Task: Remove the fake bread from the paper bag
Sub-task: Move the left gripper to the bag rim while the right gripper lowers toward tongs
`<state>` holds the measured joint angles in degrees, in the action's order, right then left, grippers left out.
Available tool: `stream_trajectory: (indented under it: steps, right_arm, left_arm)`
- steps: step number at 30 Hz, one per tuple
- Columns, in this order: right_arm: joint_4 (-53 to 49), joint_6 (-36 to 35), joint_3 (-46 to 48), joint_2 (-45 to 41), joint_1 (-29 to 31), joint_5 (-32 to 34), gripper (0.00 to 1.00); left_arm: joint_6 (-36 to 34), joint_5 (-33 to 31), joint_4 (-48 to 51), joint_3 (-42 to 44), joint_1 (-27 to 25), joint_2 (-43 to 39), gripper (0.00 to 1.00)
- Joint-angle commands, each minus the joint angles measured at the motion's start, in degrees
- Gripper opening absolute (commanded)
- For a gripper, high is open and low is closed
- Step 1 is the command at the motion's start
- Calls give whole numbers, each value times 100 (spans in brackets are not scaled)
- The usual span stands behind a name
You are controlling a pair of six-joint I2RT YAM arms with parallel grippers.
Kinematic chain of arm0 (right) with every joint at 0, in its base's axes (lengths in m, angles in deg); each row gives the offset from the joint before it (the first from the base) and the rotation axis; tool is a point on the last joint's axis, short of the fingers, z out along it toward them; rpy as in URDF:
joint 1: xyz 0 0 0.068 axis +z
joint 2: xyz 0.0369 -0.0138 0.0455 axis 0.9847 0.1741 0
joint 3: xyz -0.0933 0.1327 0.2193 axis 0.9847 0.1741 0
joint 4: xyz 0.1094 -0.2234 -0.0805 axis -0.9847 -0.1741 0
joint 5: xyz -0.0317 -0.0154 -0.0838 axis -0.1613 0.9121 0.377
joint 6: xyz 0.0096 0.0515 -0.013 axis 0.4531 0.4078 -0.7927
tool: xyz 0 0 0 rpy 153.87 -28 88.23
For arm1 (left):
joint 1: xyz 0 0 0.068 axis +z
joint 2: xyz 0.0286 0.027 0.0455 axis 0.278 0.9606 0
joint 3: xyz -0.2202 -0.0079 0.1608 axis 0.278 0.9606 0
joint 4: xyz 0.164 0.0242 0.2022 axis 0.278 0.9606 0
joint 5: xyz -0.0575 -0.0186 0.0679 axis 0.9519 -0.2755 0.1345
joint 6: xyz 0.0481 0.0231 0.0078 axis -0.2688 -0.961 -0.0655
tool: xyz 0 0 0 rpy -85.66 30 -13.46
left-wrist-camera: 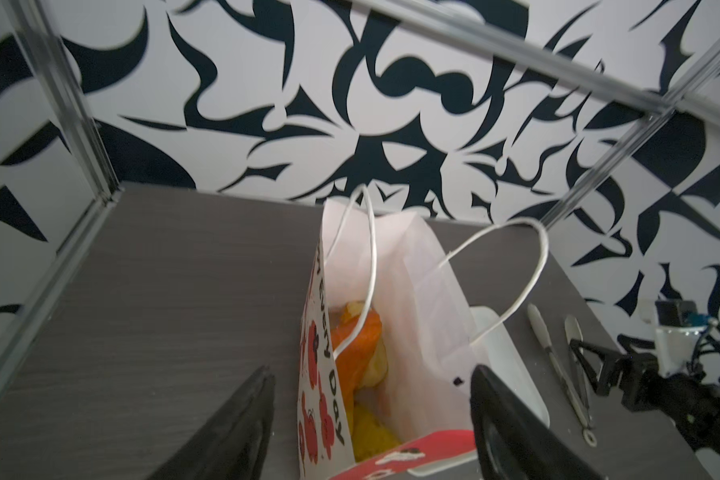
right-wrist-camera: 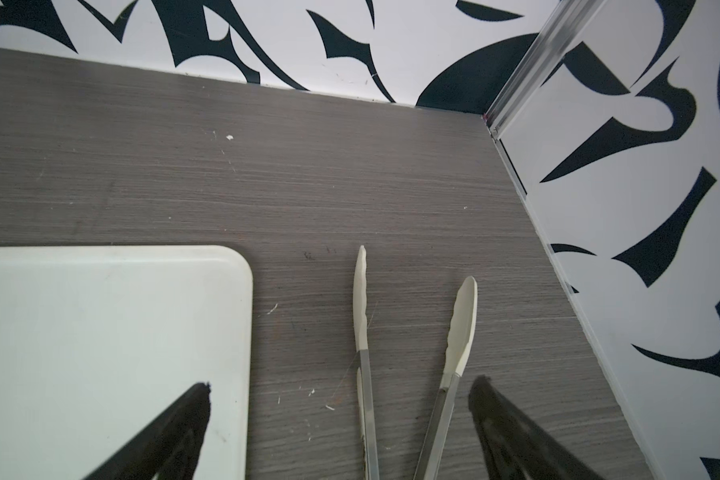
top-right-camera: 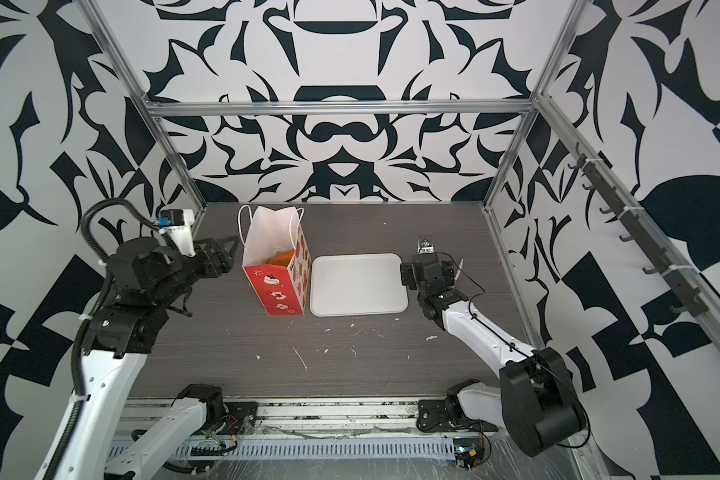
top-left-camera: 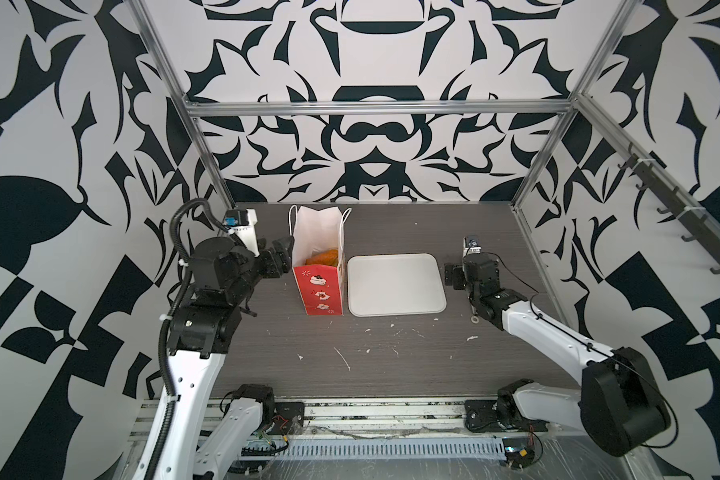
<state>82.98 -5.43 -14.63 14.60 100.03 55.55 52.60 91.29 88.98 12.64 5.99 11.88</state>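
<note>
Orange and yellow fake bread (left-wrist-camera: 360, 345) lies deep inside the upright white, red-based paper bag (top-left-camera: 319, 291) on the grey wood-grain counter (top-left-camera: 350, 353). The left claw (top-left-camera: 285, 253) hovers beside the bag's rim, fingers apart. Beyond the flat white rectangular tray (top-left-camera: 395, 284) adjoining the bag, the right claw (right-wrist-camera: 341, 383) gapes empty.

My left arm (top-left-camera: 188, 382) at lower left, white tubes, chunky black joints, ribbed black hose (top-left-camera: 166, 370), my right arm (top-left-camera: 545, 332) at lower right, same colours, thin black wire (top-left-camera: 570, 334).
</note>
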Motion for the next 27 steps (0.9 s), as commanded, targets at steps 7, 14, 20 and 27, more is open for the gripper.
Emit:
stream_trajectory:
  steps: [7, 14, 20, 27]
  right_arm:
    - [-75, 138, 108, -219, 7, -32, 99]
    - [-33, 165, 117, -106, 7, -41, 99]
    - [-12, 187, 82, 99, 6, -111, 98]
    - [30, 220, 99, 231, 9, -154, 98]
  left_arm:
    - [-64, -1234, 401, -248, -474, 964, 74]
    - [-43, -1622, 273, -536, -505, 1550, 67]
    - [0, -1625, 61, -588, -519, 1824, 61]
    - [34, -1641, -41, -614, -532, 2009, 46]
